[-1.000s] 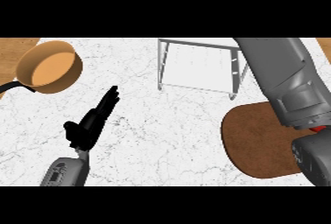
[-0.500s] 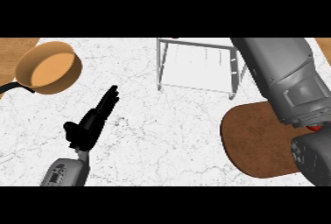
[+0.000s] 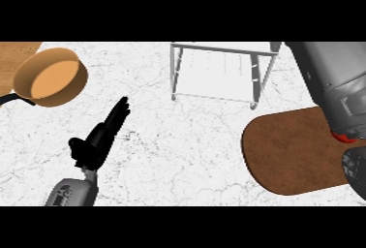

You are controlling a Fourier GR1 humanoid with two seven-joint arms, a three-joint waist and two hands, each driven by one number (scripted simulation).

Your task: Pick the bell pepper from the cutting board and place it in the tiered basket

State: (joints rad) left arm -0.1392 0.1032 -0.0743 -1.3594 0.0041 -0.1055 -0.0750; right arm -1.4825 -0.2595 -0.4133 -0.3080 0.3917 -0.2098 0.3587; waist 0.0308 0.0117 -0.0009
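The tiered basket (image 3: 218,72), a white wire frame, stands at the back of the counter. The brown cutting board (image 3: 289,152) lies at the right, partly under my right forearm (image 3: 336,82). That grey forearm runs from the lower right up past the picture's top edge, so my right hand is out of sight. I see no bell pepper; a small red sliver (image 3: 346,138) shows at the arm's edge and I cannot tell what it is. My left hand (image 3: 97,140) rests open at the lower left, fingers straight and pointing toward the back, holding nothing.
An orange pan (image 3: 50,77) with a black handle (image 3: 8,100) sits at the back left, beside a strip of wooden surface (image 3: 14,53). White marble counter (image 3: 186,145) spreads between my left hand and the board.
My right forearm has shifted to the right, uncovering more of the basket's right side. The left hand has not moved.
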